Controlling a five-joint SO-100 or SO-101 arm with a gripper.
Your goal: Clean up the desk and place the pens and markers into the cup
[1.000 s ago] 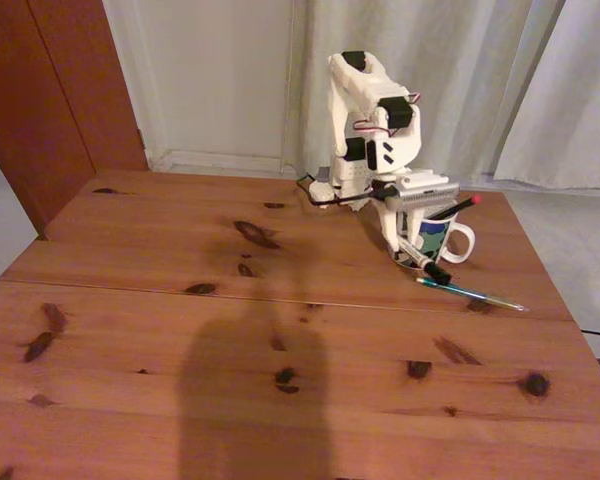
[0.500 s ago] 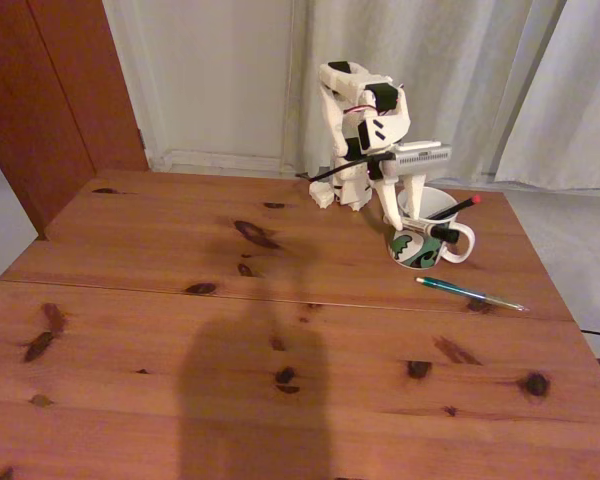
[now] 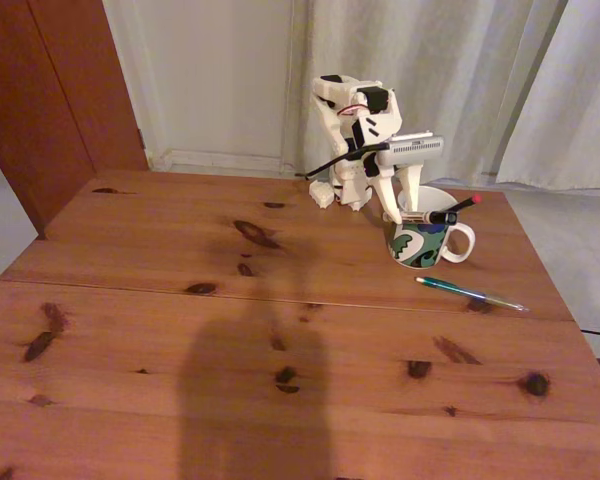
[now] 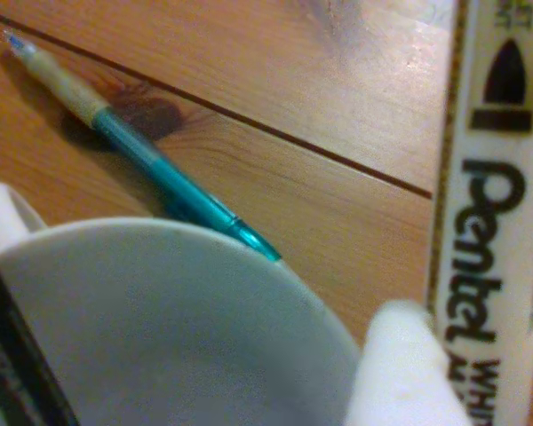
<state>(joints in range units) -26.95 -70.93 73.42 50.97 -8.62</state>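
The white cup with its green and blue pattern stands at the back right of the desk, and a black pen with a red end leans out of it. My gripper hangs over the cup's left rim, shut on the white marker, which lies level across the cup's mouth with its black cap to the right. The teal pen lies on the desk in front of the cup. In the wrist view the marker runs down the right side beside a white finger, above the cup's rim and the teal pen.
The arm's white base stands at the desk's far edge, just left of the cup. Curtains and a wall close off the back. A dark shadow falls on the desk's near middle.
The gripper has risen with the marker, from low in front of the cup up to its rim. The marker has turned from slanting down to lying level.
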